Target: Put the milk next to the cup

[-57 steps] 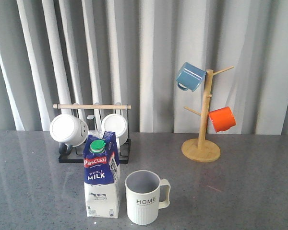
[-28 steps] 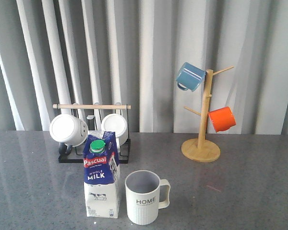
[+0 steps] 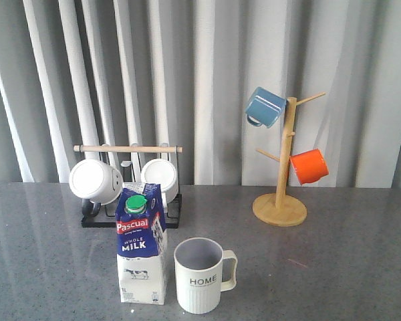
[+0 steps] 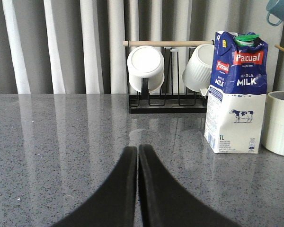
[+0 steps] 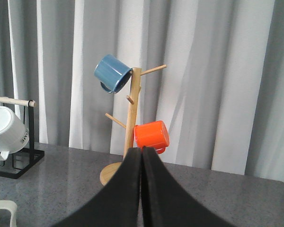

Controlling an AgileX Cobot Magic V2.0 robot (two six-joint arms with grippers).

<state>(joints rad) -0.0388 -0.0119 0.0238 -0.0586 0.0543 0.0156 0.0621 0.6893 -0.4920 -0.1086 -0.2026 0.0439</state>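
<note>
The milk carton, blue above and white below with a green cap, stands upright on the grey table, close beside the left of the cream ribbed "HOME" cup. In the left wrist view the milk stands far ahead and to one side, with the cup just past it at the frame edge. My left gripper is shut and empty, low over bare table. My right gripper is shut and empty, facing the mug tree; the cup's rim and handle show at a corner. Neither gripper shows in the front view.
A black wire rack with a wooden rail holds two plain white mugs behind the milk. A wooden mug tree at the back right carries a blue mug and an orange mug. Grey curtains hang behind the table.
</note>
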